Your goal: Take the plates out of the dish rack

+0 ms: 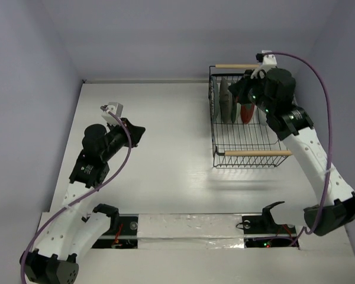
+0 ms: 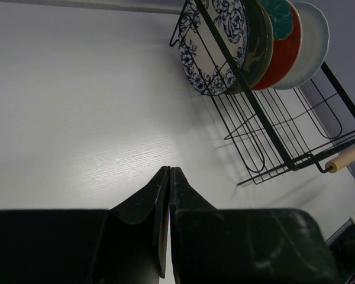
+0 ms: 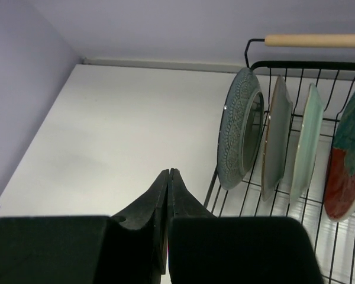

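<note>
Your plates (image 2: 204, 59) stand on edge in the rack (image 1: 257, 152) at the table's (image 1: 165, 148) far right corner. Your left gripper (image 2: 169, 171) and right gripper (image 3: 168, 173) are both squeezed closed, holding nothing.

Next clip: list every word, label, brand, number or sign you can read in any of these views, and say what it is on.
None: no readable text in any view.
The plates carry only patterns, blue floral and teal with red, not writing.
The dish rack and its wooden handles are unmarked.
The right arm shows small green lights but no lettering that can be made out.
</note>
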Robot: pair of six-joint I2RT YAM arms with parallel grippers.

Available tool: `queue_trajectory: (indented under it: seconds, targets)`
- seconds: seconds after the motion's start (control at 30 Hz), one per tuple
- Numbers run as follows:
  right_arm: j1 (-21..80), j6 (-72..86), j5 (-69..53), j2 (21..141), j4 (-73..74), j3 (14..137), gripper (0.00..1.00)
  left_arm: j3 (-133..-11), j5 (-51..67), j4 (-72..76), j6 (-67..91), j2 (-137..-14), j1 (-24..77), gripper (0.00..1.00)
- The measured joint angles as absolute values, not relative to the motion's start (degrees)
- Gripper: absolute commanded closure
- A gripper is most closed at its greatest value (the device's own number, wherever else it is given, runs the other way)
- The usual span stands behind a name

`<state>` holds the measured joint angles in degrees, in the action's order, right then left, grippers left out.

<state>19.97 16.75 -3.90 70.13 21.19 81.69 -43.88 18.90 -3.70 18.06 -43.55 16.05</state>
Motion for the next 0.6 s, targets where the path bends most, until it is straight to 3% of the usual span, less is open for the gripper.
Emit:
queue_trajectory:
  seconds: [0.03, 0.07, 0.13, 0.17, 0.2, 0.27, 0.6]
  targets:
    - [20.6, 16.3, -2.5, 72.1, 22.3, 83.7, 1.00, -43.9, 18.3, -3.7, 18.0, -43.5, 16.1, 1.00]
    - [21.1, 15.8, -1.0, 74.0, 23.0, 85.4, 0.90, -43.9, 17.6, -3.7, 18.0, -43.4, 16.1, 0.96]
    - [21.1, 14.7, 2.0, 77.6, 24.8, 88.5, 0.76, -43.9, 17.0, -3.7, 17.9, -43.0, 16.0, 0.82]
    - [21.1, 14.4, 3.4, 79.3, 25.7, 89.9, 0.61, -43.8, 16.6, -3.7, 17.6, -42.8, 16.0, 0.75]
    - [21.1, 14.0, 4.8, 81.3, 26.7, 91.5, 0.55, -43.7, 16.1, -3.6, 17.6, -42.4, 16.0, 0.64]
    - [21.1, 12.8, 7.0, 85.1, 28.4, 94.4, 0.45, -43.6, 15.2, -3.7, 17.4, -41.8, 16.1, 0.57]
    - [23.9, 10.9, 12.7, 99.6, 34.5, 104.4, 0.40, -43.6, 12.8, -4.1, 17.4, -41.5, 16.1, 0.50]
